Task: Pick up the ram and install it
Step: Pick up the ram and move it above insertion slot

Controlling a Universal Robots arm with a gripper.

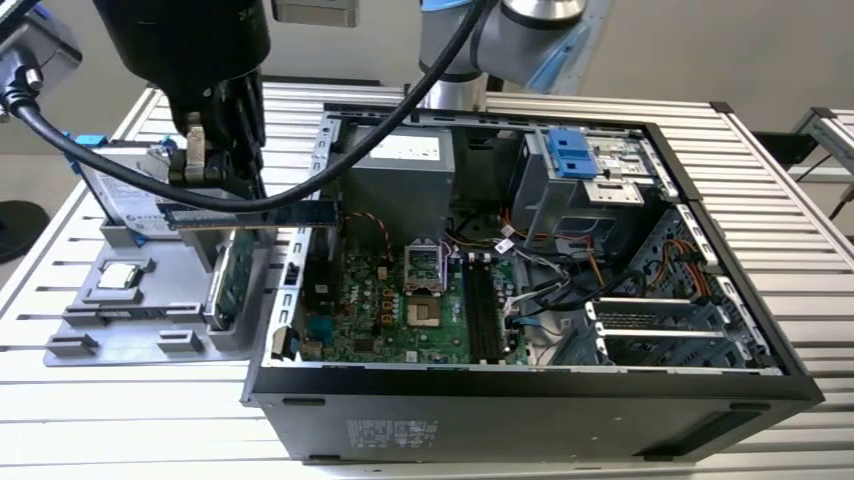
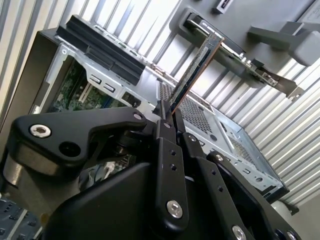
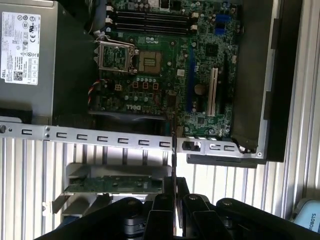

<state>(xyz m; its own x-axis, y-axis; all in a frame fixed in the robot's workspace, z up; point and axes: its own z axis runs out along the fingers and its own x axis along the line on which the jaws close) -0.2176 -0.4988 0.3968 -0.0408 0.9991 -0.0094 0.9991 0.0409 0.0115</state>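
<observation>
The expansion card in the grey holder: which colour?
Green expansion card, best in the first wrist view.

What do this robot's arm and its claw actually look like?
The arm is made of rounded silver-grey tubes with pale blue caps, and a thick black cable loops off it. The gripper is matte black: flat, jointed links dotted with silver screws.
</observation>
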